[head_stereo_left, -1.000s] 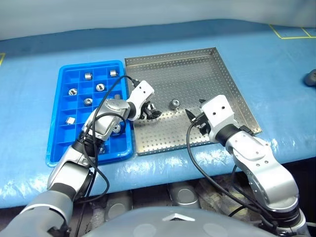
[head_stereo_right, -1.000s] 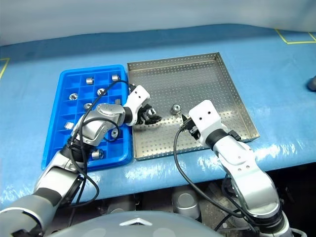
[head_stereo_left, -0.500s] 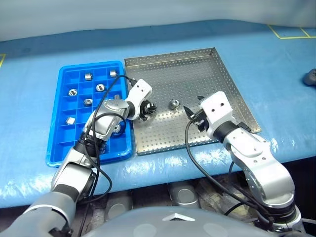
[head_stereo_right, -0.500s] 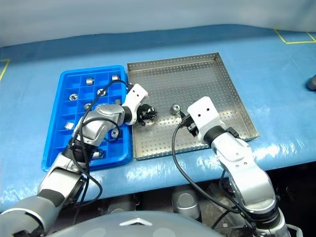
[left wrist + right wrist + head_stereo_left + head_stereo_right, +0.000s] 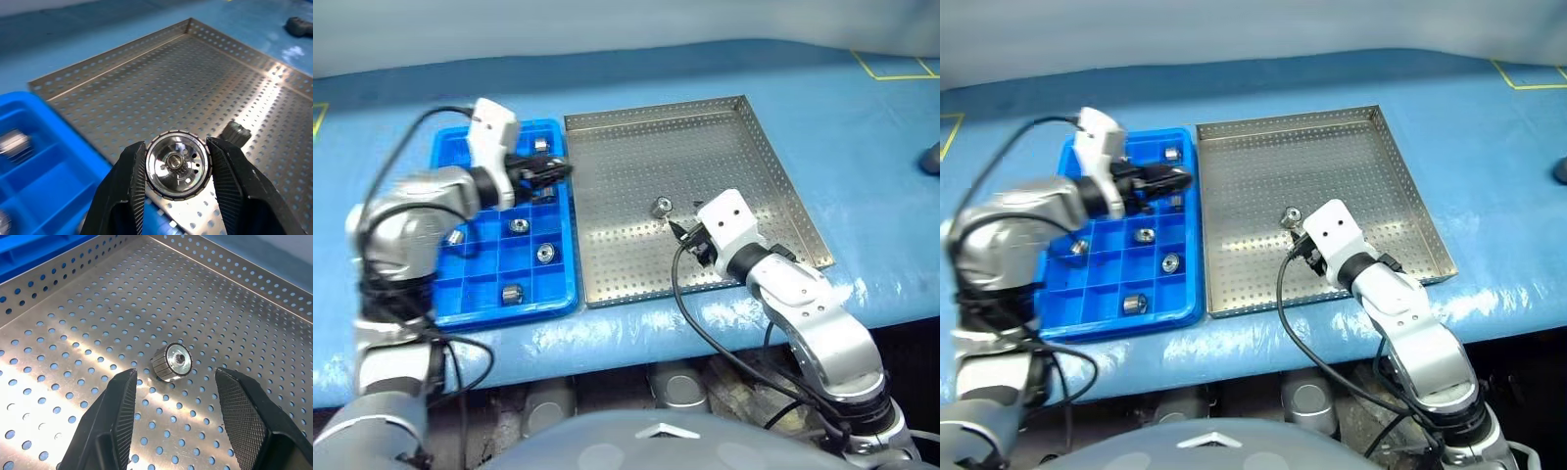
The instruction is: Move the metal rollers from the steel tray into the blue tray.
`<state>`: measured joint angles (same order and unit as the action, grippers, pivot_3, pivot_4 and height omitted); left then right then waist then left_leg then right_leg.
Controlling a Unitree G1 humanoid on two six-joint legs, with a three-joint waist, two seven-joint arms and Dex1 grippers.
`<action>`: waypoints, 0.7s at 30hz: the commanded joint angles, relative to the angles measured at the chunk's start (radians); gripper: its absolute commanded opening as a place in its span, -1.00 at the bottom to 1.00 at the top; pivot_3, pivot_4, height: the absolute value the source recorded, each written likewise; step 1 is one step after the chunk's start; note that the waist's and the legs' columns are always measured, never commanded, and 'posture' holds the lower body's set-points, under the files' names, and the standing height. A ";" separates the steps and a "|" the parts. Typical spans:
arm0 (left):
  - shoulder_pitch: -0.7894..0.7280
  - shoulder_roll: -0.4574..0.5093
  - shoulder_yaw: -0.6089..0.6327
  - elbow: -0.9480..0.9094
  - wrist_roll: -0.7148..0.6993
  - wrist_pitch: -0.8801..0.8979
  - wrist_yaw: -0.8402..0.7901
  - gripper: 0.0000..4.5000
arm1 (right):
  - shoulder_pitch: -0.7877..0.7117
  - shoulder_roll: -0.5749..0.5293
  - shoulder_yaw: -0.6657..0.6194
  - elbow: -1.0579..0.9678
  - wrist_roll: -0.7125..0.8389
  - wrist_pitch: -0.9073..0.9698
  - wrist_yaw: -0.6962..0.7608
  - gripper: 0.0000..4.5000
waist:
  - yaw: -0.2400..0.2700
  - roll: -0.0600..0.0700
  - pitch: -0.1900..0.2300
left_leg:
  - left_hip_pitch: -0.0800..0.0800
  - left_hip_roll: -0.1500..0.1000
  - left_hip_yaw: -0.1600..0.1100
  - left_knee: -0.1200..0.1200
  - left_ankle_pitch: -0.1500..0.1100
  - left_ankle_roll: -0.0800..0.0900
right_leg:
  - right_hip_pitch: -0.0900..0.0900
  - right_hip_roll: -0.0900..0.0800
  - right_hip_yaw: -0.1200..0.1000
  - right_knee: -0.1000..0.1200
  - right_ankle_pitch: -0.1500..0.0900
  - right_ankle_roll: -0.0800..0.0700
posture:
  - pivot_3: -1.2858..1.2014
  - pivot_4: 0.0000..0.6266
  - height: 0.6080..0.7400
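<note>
The left gripper (image 5: pixel 177 169) is clamped on one roller (image 5: pixel 178 164), its two fingers pressed against the ribbed sides, and it now hangs above the blue tray (image 5: pixel 450 302). A second ago that gripper stood open and low over the near left part of the steel tray (image 5: pixel 705 147), beside the blue tray's rim; half a second ago it had closed there. Since then the arm has lifted and swung left, taking the roller out of the steel tray (the head views blur the arm, so the move looks quick). The pick is therefore done and the carry is under way; what remains for this piece, I judge, is lowering it into a free compartment and letting go.

The right gripper (image 5: pixel 178 387) has barely shifted. Its fingers stand apart on either side of the last roller (image 5: pixel 662 207) lying on the perforated floor near the middle of the steel tray, without touching it. That roller lies on its side with its holed end turned toward the wrist camera.

Several rollers (image 5: pixel 545 254) already sit one to a compartment in the blue tray, mostly along its right columns and far end. With one piece held and one left on the steel, the job looks close to finished. The right hand seems set to close next.
</note>
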<state>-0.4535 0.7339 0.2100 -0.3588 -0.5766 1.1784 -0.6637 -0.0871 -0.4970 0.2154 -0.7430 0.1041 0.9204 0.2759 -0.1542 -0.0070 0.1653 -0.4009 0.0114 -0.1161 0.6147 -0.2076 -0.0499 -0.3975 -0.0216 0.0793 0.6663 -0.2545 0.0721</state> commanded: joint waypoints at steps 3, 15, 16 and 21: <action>0.149 0.153 0.134 -0.162 -0.100 0.117 -0.050 -0.27 | -0.027 0.024 0.034 0.022 -0.002 -0.057 0.027 0.18 | 0.042 -0.001 0.001 | 0.000 0.000 0.000 0.000 0.000 0.000 | 0.000 -0.001 -0.001 0.000 0.000 -0.001 | 0.03 -0.52 1.00; 0.423 0.109 0.071 -0.227 -0.045 0.086 0.088 -0.27 | -0.092 0.030 0.071 0.080 -0.006 -0.093 0.088 0.18 | 0.123 -0.004 0.002 | 0.001 0.000 -0.001 -0.001 0.000 0.000 | 0.001 -0.003 -0.006 -0.001 -0.002 -0.004 | 0.09 -0.52 1.00; 0.420 0.095 0.056 -0.224 -0.044 0.084 0.097 -0.27 | -0.093 0.030 0.073 0.080 -0.006 -0.093 0.091 0.18 | 0.128 -0.003 0.002 | 0.000 0.000 -0.001 -0.001 0.000 0.000 | 0.001 -0.003 -0.006 -0.001 -0.002 -0.004 | 0.09 -0.52 1.00; 0.410 0.040 0.002 -0.185 -0.038 0.060 0.129 -0.27 | -0.101 0.027 0.082 0.076 -0.013 -0.087 0.101 0.18 | 0.132 -0.002 0.001 | 0.002 -0.001 -0.001 -0.001 0.000 0.000 | 0.003 -0.004 -0.006 -0.001 -0.002 -0.004 | 0.07 -0.52 1.00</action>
<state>-0.0541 0.7830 0.2420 -0.5605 -0.6224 1.2377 -0.5409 -0.1754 -0.4676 0.3053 -0.6399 0.0975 0.8491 0.3722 -0.0223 -0.0093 0.1668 -0.3985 0.0107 -0.1170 0.6139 -0.2075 -0.0502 -0.3947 -0.0257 0.0732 0.6654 -0.2563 0.0682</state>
